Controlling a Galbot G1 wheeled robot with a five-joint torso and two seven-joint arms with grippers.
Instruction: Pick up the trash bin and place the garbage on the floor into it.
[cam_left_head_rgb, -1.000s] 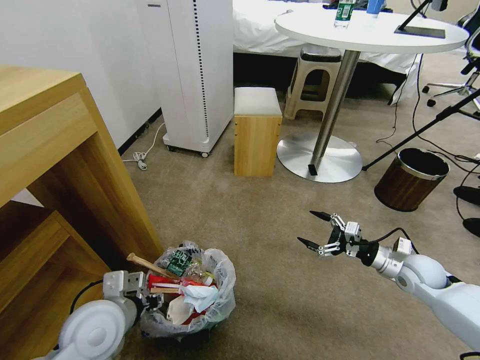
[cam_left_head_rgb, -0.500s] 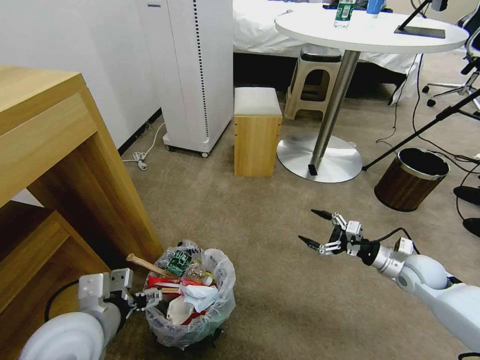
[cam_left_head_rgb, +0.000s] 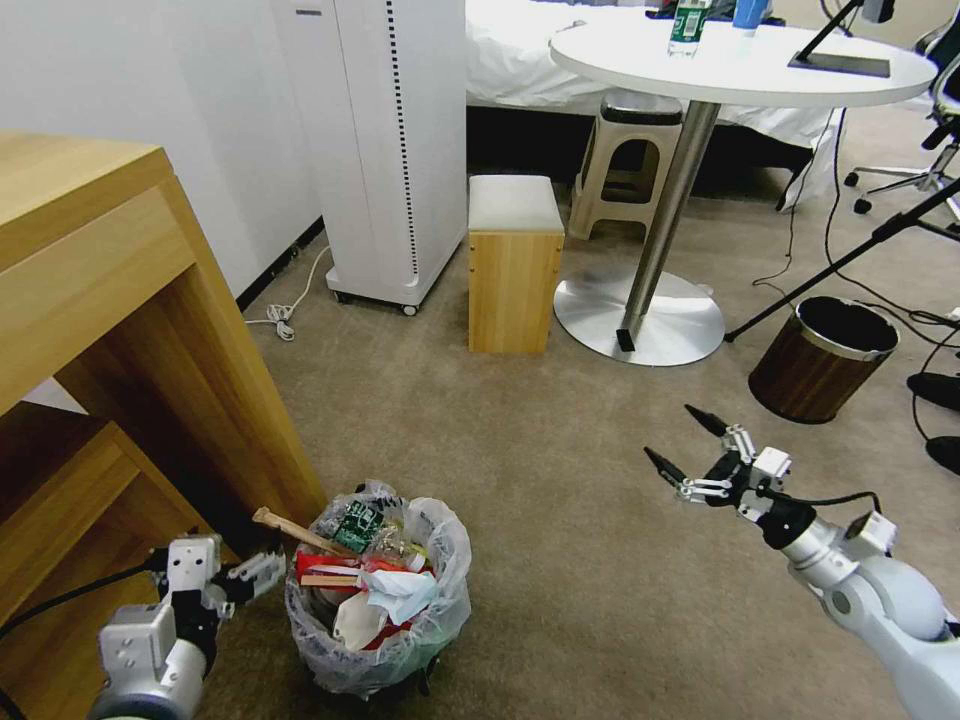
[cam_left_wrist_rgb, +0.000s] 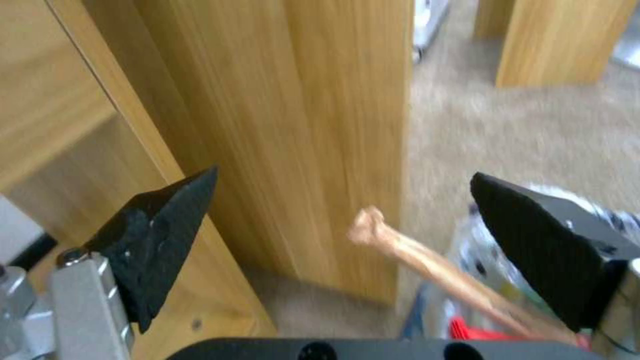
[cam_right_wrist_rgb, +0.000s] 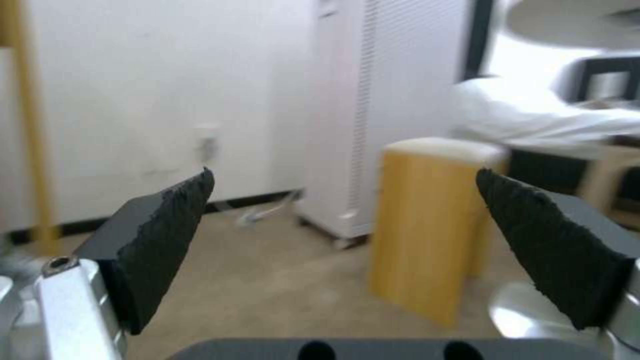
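When you look down from the head camera, your trash bin stands on the tan floor just beside the foot of the wooden desk, its crinkly bag stuffed with garbage: red wrappers, crumpled white paper, a green-labelled packet, and a wooden stick poking out toward the desk. Your left gripper sits low next to the bin's desk-side rim, fingers spread and holding nothing. Your right gripper hovers over bare carpet well away from the bin, fingers likewise spread wide and empty. Farther back you can see a small wooden stool, a white floor-standing unit, a round white table on a metal pedestal, and a brown wood-look bin with a metal rim. Through the left wrist camera, the left gripper has its two dark fingertips set far apart, with the desk panel ahead and the knobbed end of the stick between them, touching neither. Through the right wrist camera, the right gripper is equally spread, facing the stool and the white unit.
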